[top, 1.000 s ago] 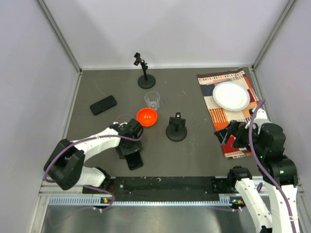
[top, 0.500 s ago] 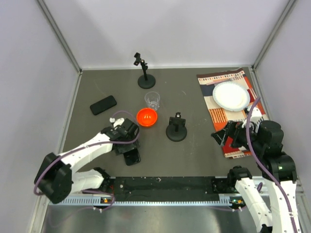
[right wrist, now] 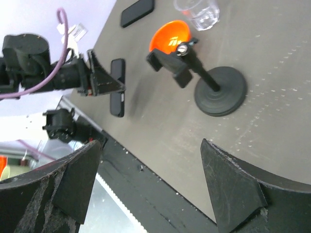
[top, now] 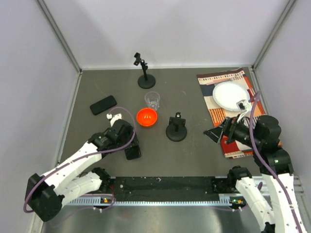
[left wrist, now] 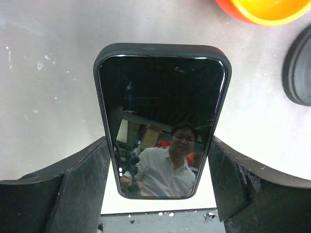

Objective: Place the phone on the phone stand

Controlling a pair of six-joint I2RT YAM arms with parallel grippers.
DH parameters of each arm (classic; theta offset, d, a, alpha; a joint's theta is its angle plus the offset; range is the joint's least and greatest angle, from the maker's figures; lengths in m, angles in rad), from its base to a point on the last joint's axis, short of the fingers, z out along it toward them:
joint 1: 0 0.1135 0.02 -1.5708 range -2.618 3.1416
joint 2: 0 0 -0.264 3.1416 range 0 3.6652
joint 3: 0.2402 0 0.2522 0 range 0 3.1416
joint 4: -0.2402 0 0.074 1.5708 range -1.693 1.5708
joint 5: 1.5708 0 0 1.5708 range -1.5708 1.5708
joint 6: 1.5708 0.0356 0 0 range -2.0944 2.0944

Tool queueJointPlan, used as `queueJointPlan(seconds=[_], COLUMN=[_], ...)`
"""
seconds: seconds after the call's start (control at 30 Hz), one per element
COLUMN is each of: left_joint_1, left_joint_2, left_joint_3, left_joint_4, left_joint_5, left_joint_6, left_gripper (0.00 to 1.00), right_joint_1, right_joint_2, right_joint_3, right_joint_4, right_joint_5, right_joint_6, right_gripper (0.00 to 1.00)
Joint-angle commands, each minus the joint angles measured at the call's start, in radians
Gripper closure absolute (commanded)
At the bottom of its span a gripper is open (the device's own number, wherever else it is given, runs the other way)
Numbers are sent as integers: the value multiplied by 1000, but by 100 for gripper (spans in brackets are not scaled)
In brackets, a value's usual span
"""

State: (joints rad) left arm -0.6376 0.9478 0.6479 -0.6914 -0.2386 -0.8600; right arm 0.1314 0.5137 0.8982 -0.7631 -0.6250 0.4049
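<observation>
My left gripper [top: 130,147] is shut on a black phone [top: 132,152], gripping its long sides near the table's front. In the left wrist view the phone [left wrist: 163,97] sits between my fingers [left wrist: 87,179], screen up. The short black phone stand [top: 176,129] with a clamp head stands at mid-table, to the right of the phone; its base edge shows in the left wrist view [left wrist: 299,68]. My right gripper [top: 216,134] is open and empty, to the right of the stand. The right wrist view shows the stand [right wrist: 211,87], the held phone [right wrist: 117,87] and my open right gripper [right wrist: 150,142].
An orange bowl [top: 146,117] and a clear cup [top: 152,100] stand just beyond the left gripper. A second black phone [top: 103,105] lies at far left. A taller stand [top: 145,74] is at the back. A white plate [top: 231,95] rests on a patterned mat [top: 216,114] at right.
My left arm has stretched out, and its gripper has carried the phone a little away from the front edge. My right gripper has moved left toward the stand.
</observation>
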Motion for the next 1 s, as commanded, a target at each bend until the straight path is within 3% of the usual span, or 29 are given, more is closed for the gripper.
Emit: queueJointPlan(seconds=[0.0, 0.03, 0.17, 0.3, 0.5, 0.63, 0.77, 0.97], left_joint_1=[1, 1, 1, 1, 1, 1, 1, 1], left_joint_2=[-78, -93, -124, -150, -223, -274, -316, -349], left_joint_3=[-2, 5, 36, 94, 134, 96, 82, 78], left_joint_4=[115, 115, 144, 171, 242, 308, 334, 337], left_joint_5=[47, 59, 116, 196, 275, 302, 335, 360], left_joint_6=[64, 70, 121, 206, 302, 360, 391, 424], left_gripper=[100, 100, 100, 100, 100, 100, 100, 100], right_joint_1=[112, 147, 492, 675, 694, 763, 793, 890], right_joint_2=[63, 81, 227, 405, 571, 709, 854, 976], right_joint_3=[-1, 4, 65, 206, 350, 482, 603, 712], right_joint_4=[137, 143, 165, 163, 237, 206, 196, 176], right_joint_5=[-10, 49, 293, 485, 473, 574, 596, 665], right_joint_6=[51, 55, 57, 70, 112, 112, 161, 163], right_gripper=[16, 16, 16, 16, 26, 28, 42, 42])
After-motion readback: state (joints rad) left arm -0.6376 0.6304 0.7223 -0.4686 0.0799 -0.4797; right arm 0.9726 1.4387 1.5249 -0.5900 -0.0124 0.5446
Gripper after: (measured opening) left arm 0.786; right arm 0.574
